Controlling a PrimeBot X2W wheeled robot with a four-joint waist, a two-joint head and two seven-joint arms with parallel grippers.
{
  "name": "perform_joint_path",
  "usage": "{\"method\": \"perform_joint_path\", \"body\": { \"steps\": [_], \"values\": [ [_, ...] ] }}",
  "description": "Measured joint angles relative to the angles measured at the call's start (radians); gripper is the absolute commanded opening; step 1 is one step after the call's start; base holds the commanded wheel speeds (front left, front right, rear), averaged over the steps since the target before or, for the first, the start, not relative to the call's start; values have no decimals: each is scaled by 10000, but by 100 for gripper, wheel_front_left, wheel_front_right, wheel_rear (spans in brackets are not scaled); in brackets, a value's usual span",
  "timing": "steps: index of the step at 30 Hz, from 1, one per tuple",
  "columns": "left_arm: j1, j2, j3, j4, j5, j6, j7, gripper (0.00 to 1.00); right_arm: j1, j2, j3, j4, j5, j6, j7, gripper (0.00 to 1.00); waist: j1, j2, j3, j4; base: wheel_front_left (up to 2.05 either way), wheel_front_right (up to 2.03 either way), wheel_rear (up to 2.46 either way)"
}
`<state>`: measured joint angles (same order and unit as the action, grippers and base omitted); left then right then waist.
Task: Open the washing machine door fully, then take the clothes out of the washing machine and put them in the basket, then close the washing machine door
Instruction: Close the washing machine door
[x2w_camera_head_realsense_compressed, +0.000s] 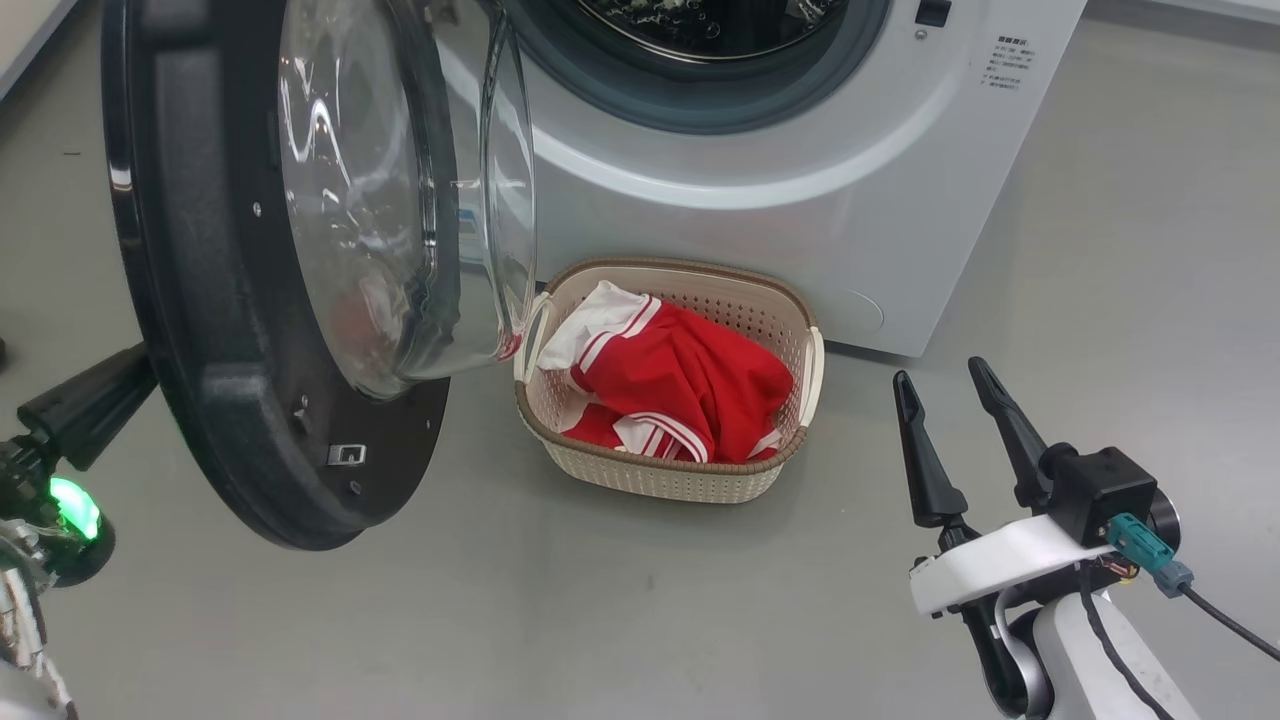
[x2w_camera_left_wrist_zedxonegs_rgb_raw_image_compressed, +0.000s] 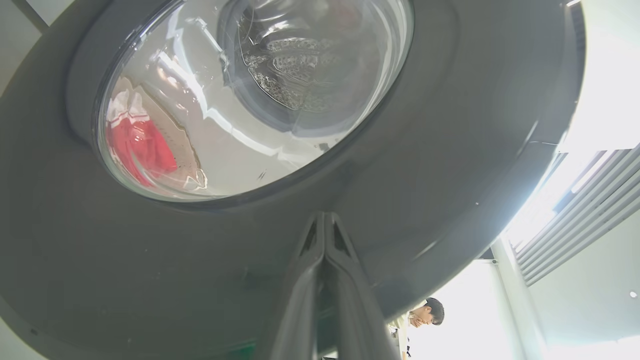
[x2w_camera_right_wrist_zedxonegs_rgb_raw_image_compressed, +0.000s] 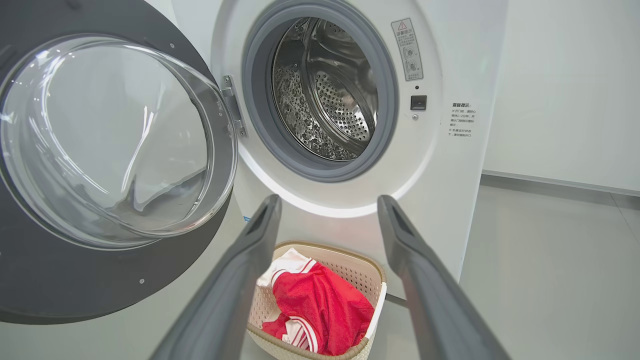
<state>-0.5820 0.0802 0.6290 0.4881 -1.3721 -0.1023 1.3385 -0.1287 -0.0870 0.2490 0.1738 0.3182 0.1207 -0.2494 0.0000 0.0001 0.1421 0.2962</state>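
Starting at the far left, the left gripper (x2w_camera_left_wrist_zedxonegs_rgb_raw_image_compressed: 325, 220) has its two dark fingers pressed together with nothing between them. The tips point at the outer black face of the washing machine door (x2w_camera_head_realsense_compressed: 190, 260); contact cannot be confirmed. The door stands open, swung out to the left of the washing machine (x2w_camera_head_realsense_compressed: 800, 200) on a metal hinge (x2w_camera_right_wrist_zedxonegs_rgb_raw_image_compressed: 234, 105) beside the opening. Its wide black rim surrounds a bulging clear glass bowl (x2w_camera_head_realsense_compressed: 400, 200) that faces the machine. Just right of the door's lower edge, the basket (x2w_camera_head_realsense_compressed: 650, 480) sits on the grey floor (x2w_camera_head_realsense_compressed: 600, 620), in front of the white machine. It is cream, with perforated sides and a brown woven-look rim. The clothes (x2w_camera_head_realsense_compressed: 690, 380) lie inside it: crumpled red fabric with white stripe trim and a white part at the upper left. Above the basket, a grey rubber ring (x2w_camera_right_wrist_zedxonegs_rgb_raw_image_compressed: 252, 100) frames the perforated steel drum (x2w_camera_right_wrist_zedxonegs_rgb_raw_image_compressed: 330, 100). At the far right, the right gripper (x2w_camera_head_realsense_compressed: 940, 372) hovers over the floor with fingers spread wide, holding nothing.
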Motion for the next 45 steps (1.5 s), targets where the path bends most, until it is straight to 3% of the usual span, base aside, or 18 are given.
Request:
{"method": "perform_joint_path", "body": {
  "steps": [8, 14, 18, 25, 32, 45],
  "values": [
    [1165, 387, -128, -1354, 1139, -186, -788, 0, 170, 77, -50, 65, 67, 0, -25, 100, 0, 0, -316, 46, 0, 0, 0],
    [2011, 571, -226, -2878, 2063, -194, -2061, 0, 267, 109, -23, 44, 67, 0, -25, 100, 0, 0, -434, 113, 0, 0, 0],
    [2441, 1329, -1172, -4982, 3009, -209, -3030, 0, 300, 148, 23, 19, 67, 0, -25, 100, 0, 0, -420, 118, 0, 0, 0],
    [3864, 1983, -2982, -6895, 4351, -217, -5131, 0, 301, 157, 35, -15, 67, 0, -25, 100, 0, 0, -412, 149, 0, 0, 0],
    [5308, 2324, -4073, -6991, 5522, -217, -7444, 0, 301, 165, 71, -40, 67, 0, -25, 100, -1, 0, -380, 148, 0, 0, 0],
    [6337, 2807, -5381, -6071, 7281, -219, -11409, 0, 302, 180, 6, -121, 67, 0, -25, 100, -1, 0, -262, 69, 0, 0, 0]
  ]
}}
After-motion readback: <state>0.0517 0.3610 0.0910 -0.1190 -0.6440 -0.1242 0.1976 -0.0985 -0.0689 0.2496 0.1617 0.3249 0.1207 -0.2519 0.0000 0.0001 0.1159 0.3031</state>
